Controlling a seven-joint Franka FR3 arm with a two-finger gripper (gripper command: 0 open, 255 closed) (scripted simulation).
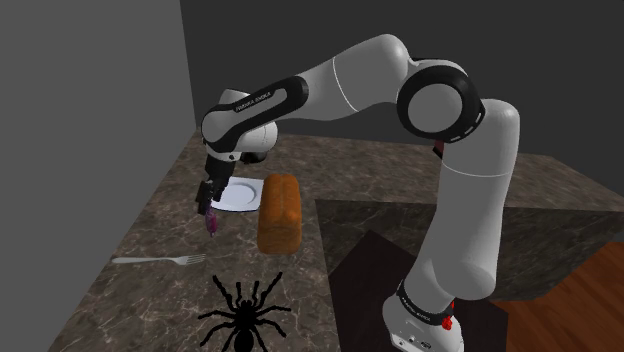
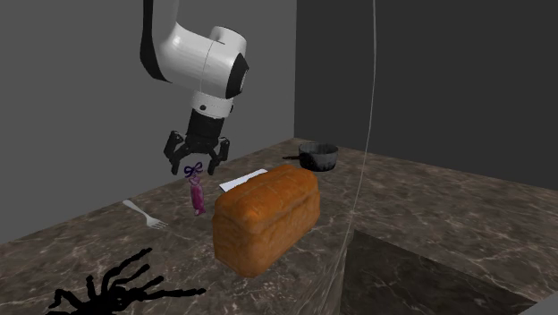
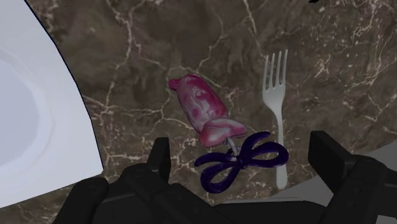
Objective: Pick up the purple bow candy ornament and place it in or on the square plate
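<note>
Now at the reach step: your gripper (image 2: 197, 161) hangs open, its jaws either side of the bow, not touching. The pink candy ornament (image 3: 207, 114) sits on the counter (image 3: 159, 38) beside the white plate (image 3: 44, 89). Next: lower, close, lift.

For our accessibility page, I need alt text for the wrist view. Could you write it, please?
The open black gripper hovers over a pink candy ornament; its purple bow sits between the fingers, untouched. A white fork lies beside it on the dark marbled counter, a white plate on the other side.
</note>
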